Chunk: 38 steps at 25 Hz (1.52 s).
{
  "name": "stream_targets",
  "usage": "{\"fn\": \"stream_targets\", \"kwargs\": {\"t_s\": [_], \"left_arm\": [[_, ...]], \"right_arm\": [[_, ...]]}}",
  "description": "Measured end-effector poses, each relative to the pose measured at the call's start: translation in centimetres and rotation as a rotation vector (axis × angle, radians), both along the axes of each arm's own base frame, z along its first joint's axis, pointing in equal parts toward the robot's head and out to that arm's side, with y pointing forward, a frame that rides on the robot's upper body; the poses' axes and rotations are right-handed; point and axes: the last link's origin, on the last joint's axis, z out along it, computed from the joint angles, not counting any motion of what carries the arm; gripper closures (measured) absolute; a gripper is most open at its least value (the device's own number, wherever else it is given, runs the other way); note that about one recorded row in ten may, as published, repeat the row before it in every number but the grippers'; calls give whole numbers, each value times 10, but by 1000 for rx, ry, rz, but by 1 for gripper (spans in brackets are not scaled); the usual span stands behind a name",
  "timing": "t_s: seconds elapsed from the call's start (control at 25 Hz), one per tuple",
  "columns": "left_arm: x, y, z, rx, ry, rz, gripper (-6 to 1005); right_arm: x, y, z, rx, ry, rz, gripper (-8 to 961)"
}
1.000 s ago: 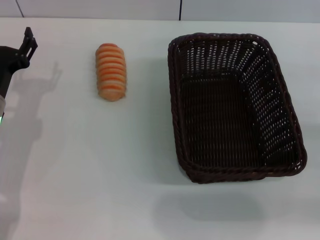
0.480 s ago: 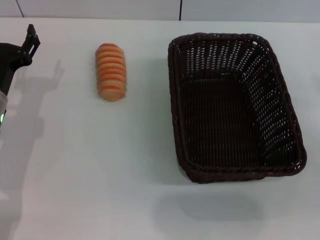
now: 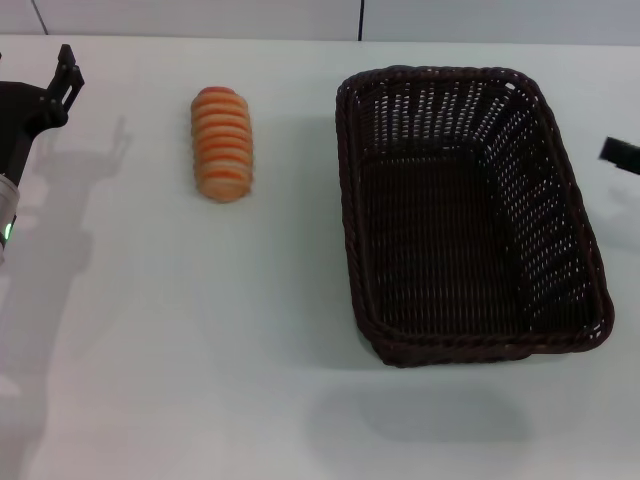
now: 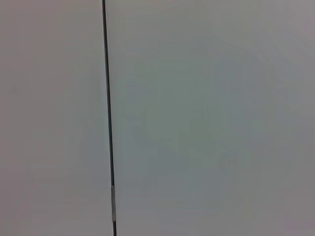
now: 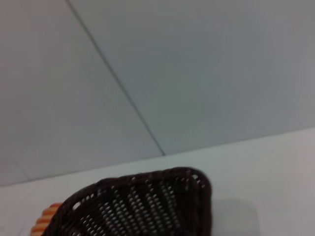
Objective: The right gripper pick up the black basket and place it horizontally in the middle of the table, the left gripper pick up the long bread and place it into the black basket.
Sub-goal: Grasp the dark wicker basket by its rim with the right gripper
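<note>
The black basket (image 3: 346,200) lies empty on the right half of the white table (image 3: 200,320), its long side running away from me. The long bread (image 3: 222,143), orange and cream striped, lies to its left at the far side. My left gripper (image 3: 66,72) hovers at the far left edge, well left of the bread. Only a black tip of my right gripper (image 3: 620,155) shows at the right edge, just right of the basket's rim. The right wrist view shows the basket's far corner (image 5: 147,201) and an end of the bread (image 5: 45,220).
A pale wall with a dark vertical seam (image 3: 360,18) stands behind the table. The left wrist view shows only that wall and a seam (image 4: 107,118). Arm shadows fall on the table at the left.
A black tip of my right gripper has come into view at the right edge beside the basket. My left gripper has barely moved. Basket and bread have not moved.
</note>
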Motion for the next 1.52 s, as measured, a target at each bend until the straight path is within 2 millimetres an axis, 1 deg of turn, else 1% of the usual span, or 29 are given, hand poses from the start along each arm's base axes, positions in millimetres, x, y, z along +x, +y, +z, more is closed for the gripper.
{"fn": "stream_targets", "kwargs": {"t_s": [0.16,0.28,0.36,0.4,0.56,0.88,1.08,1.28,1.44,1.52], "left_arm": [[0,0,0,-1,0,1,150],[-1,0,0,-1,1,2,150],[-1,0,0,-1,2,3,151],[-1,0,0,-1,2,3,151],[-1,0,1,-1,3,4,151],[-1,0,1,1,3,1,151],[1,1,2,3,1,-3,151],[2,3,1,0,3,-5,150],[2,3,1,0,2,-7,150],[3,4,1,1,2,-8,150]], "right_arm": [[-6,7,-11,-49,10,21,115],[-8,10,-16,-72,8,30,115],[-10,14,-27,-115,11,34,114],[-10,14,-27,-115,11,34,114],[-8,21,-42,-176,-12,29,114],[-10,22,-47,-197,-38,45,113],[-12,24,-48,-192,-53,68,274],[-15,28,-52,-211,-63,88,515],[-21,28,-51,-224,-77,127,606],[-30,26,-48,-243,-93,179,651]]}}
